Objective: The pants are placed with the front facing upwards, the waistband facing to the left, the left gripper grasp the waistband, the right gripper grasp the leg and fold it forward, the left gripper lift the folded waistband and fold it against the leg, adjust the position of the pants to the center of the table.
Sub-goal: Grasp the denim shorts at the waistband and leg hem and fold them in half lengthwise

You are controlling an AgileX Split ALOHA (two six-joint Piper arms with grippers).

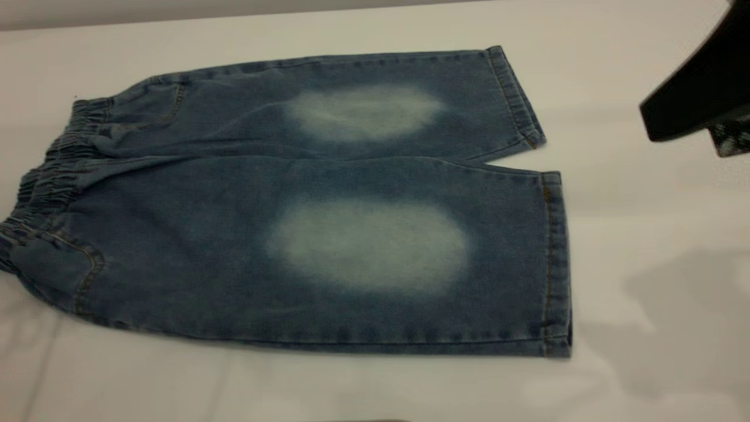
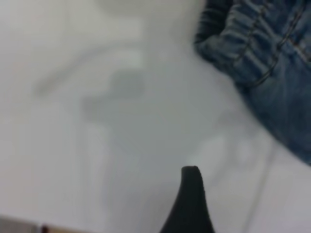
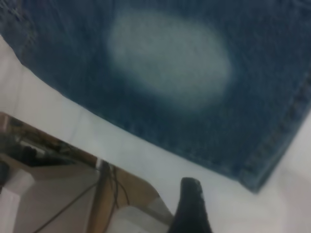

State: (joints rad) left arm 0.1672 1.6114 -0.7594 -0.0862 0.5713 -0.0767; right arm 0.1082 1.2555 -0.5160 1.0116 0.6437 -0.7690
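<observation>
The pants (image 1: 304, 199), blue denim shorts with a pale oval on each leg, lie flat and front up on the white table (image 1: 633, 246). Their gathered waistband (image 1: 47, 181) points left and both leg hems (image 1: 554, 258) point right. My right gripper (image 1: 697, 132) hangs above the table's far right, beyond the hems, open and holding nothing. Its wrist view shows one black fingertip (image 3: 191, 194) over bare table beside a leg (image 3: 170, 73) near its hem. My left gripper (image 2: 241, 199) is open over bare table a little way from the waistband (image 2: 243, 43); only one fingertip (image 2: 191, 177) shows.
In the right wrist view the table's edge (image 3: 97, 145) runs close to the pants, with wooden furniture and cables (image 3: 73, 194) below it. White table surface surrounds the shorts on all sides in the exterior view.
</observation>
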